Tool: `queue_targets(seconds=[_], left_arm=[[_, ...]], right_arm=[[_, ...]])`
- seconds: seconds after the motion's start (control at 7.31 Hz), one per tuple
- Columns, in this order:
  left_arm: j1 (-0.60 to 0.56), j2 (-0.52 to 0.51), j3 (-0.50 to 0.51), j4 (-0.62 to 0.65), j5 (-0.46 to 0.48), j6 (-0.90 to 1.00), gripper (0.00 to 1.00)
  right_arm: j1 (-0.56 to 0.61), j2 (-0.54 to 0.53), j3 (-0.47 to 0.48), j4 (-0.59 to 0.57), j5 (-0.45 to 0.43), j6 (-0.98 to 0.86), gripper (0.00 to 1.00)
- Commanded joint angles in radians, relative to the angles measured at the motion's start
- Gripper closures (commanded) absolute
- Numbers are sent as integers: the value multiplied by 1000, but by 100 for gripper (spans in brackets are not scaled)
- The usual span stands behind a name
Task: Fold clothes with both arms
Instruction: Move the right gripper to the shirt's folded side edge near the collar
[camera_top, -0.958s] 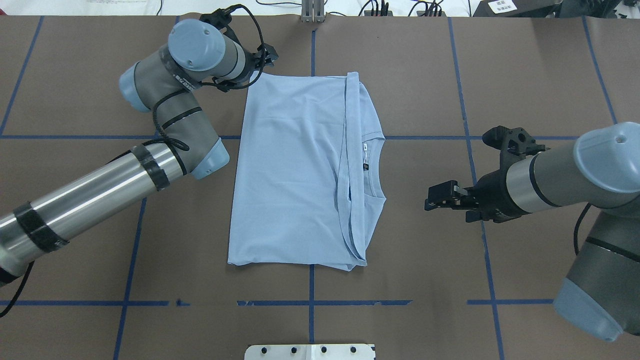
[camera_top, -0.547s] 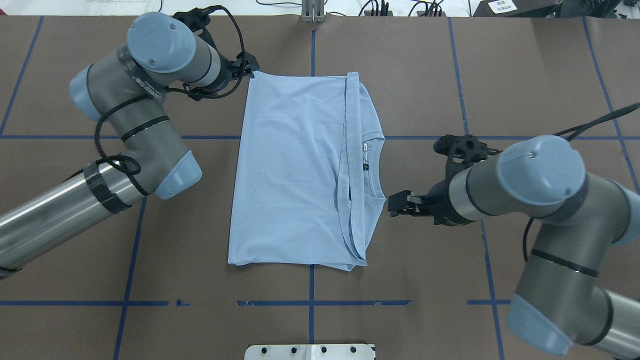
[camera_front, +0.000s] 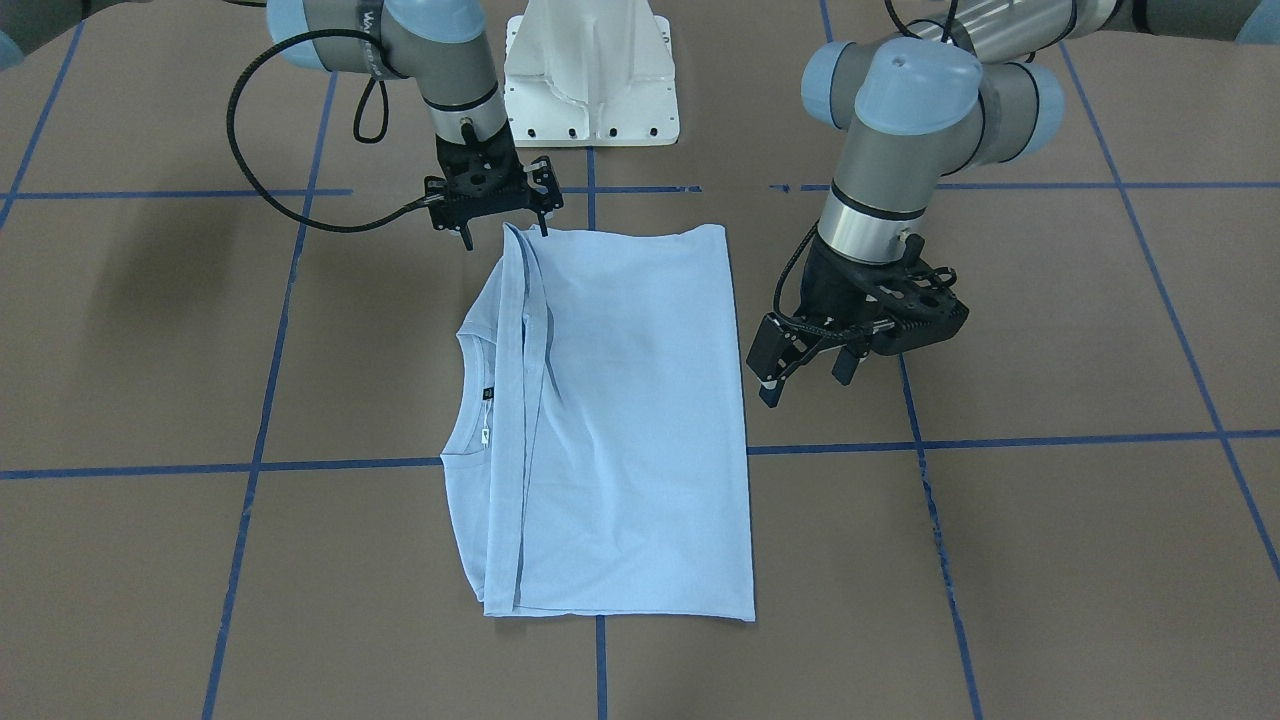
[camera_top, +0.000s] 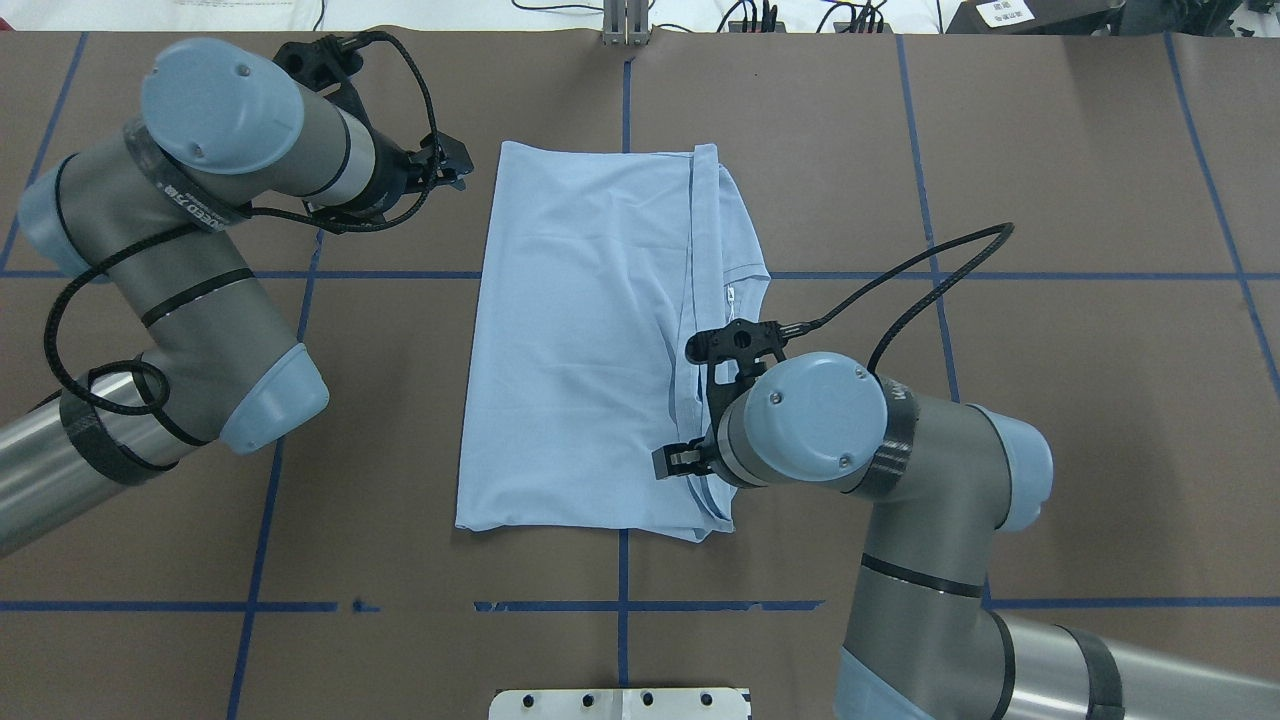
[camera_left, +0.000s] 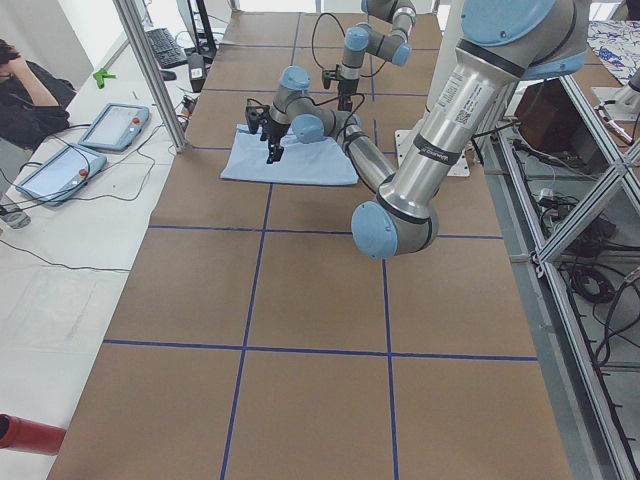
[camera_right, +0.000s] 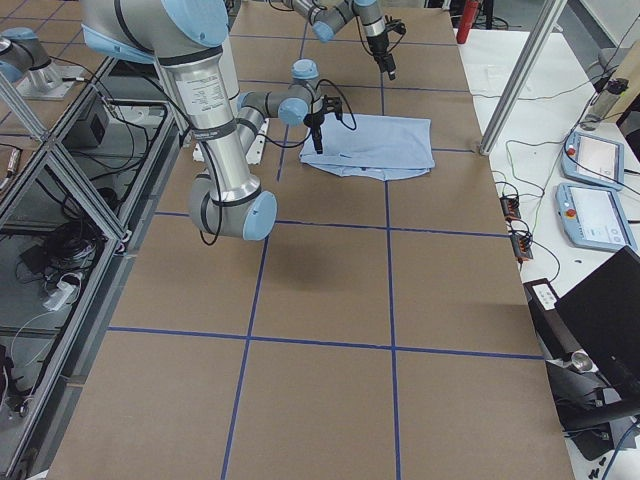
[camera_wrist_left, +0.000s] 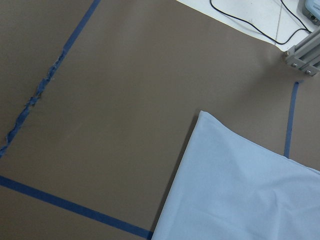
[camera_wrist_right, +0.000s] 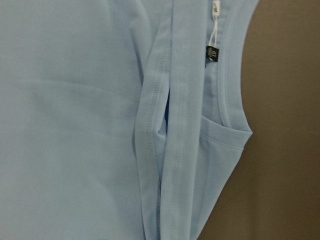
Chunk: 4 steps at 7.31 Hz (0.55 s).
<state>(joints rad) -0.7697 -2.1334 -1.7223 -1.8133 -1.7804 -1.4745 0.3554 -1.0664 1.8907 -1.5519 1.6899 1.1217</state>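
Brown counter (camera_front: 1050, 560) gridded with blue tape (camera_front: 1050, 438); the folded light blue T-shirt (camera_front: 620, 400) lies flat at centre. The left pincer (camera_front: 802, 376), beside its edge, and the right pincer (camera_front: 505, 232), over its robot-side corner, both gape empty. Light, limp cloth, likely to slip: best pinched at corners, through all layers

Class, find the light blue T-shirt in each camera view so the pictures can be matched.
Front-facing: T-shirt, centre.
Overhead: T-shirt, centre.
Exterior left: T-shirt, upper middle, far off.
Exterior right: T-shirt, upper middle.
Left wrist: T-shirt, bottom right.
Right wrist: T-shirt, fills most of the picture.
Shared landmark: blue tape line running under the T-shirt; absent from right wrist.
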Motion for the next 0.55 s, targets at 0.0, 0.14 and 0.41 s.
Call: queue_targets(seconds=[0.0,0.14,0.41], left_arm=[[1,6,6,-3,-2,0,0],[3,9,10,-8,-2,0,0],[3,9,12,-14,-1,0,0]], right_arm=[[-55,9,-30,-1,-76,-138,0],[-78,9,-31,-1,-113,-145,2],[-93,11,-39,1,-139,-228,14]])
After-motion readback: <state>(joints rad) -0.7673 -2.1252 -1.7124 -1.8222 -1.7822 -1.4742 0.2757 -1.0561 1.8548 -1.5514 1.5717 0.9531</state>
